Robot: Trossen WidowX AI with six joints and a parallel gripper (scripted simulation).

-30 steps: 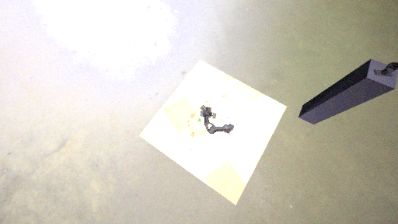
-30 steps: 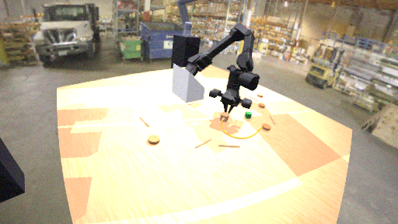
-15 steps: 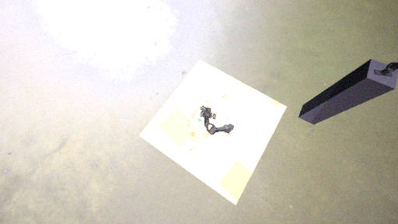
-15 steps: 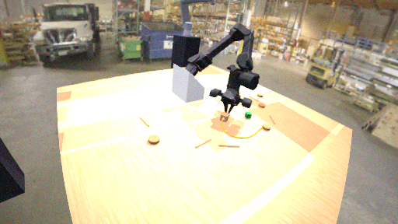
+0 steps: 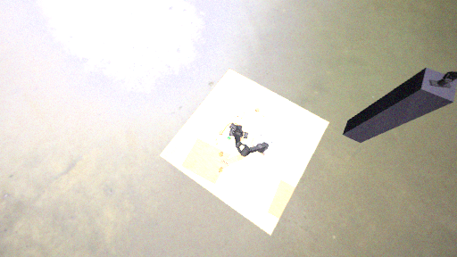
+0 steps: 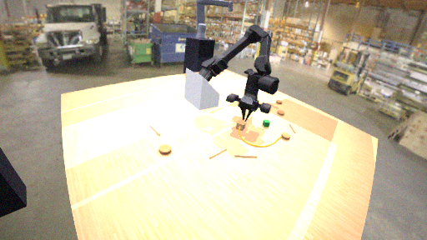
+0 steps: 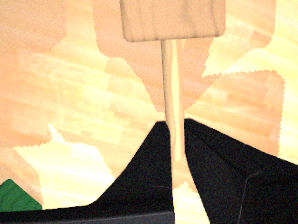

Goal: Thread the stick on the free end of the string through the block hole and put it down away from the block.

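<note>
The wooden block [image 6: 240,125] [image 7: 174,19] stands just ahead of my fingertips. The thin stick [image 7: 174,85] sticks out of the block's near side in the wrist view. My gripper [image 6: 245,121] [image 7: 173,128] is shut on its end, low over the table. The block's far side is cut off in the wrist view. The yellow string [image 6: 259,146] curves from the block's camera-facing side to the round wooden button [image 6: 285,136]. How far the string reaches into the hole is hidden.
A green cube [image 6: 266,123] [image 7: 17,196] lies beside the gripper. Loose sticks lie in front [image 6: 245,157] [image 6: 218,153], at the left [image 6: 155,130] and at the right [image 6: 292,128]. Other round buttons [image 6: 165,150] [image 6: 280,112] [image 6: 278,102] lie farther out.
</note>
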